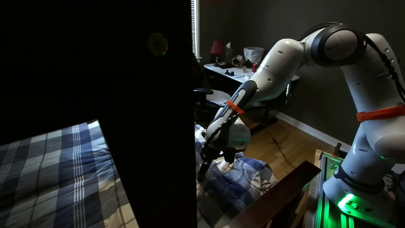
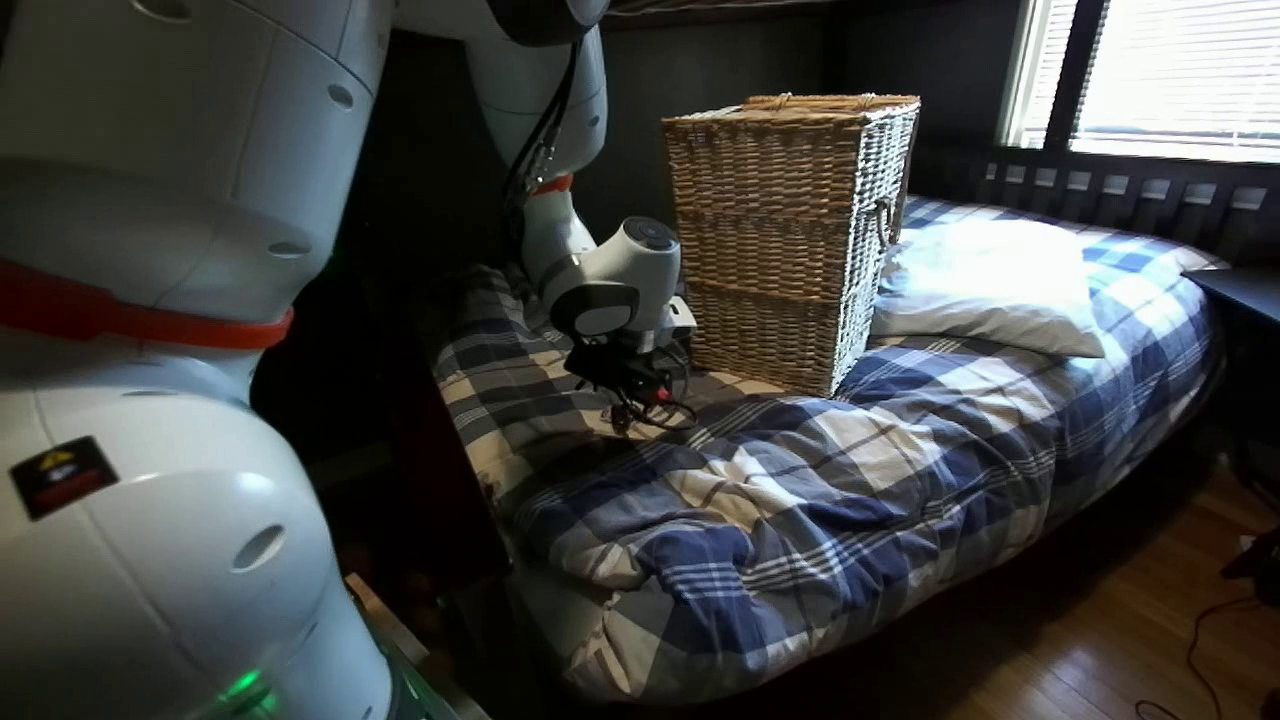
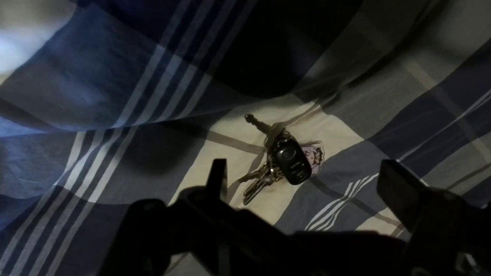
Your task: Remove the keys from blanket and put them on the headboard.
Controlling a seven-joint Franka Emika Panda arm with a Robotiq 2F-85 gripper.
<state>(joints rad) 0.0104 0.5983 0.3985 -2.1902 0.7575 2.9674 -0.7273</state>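
The keys, a bunch with a black fob and a small pinkish figure charm, lie on a cream patch of the plaid blanket in the wrist view. The blanket is rumpled and shows in both exterior views. My gripper is open and empty above the blanket, its fingers wide apart, the keys showing between and beyond the fingertips. It points down over the bed in both exterior views. I cannot make out the keys there. A dark reddish wooden board, apparently the headboard, stands at the bed end by the robot base.
A tall wicker basket stands on the bed beside the arm. A white pillow lies farther along, before a slatted board under the window. A large black shape blocks much of an exterior view. A desk stands behind.
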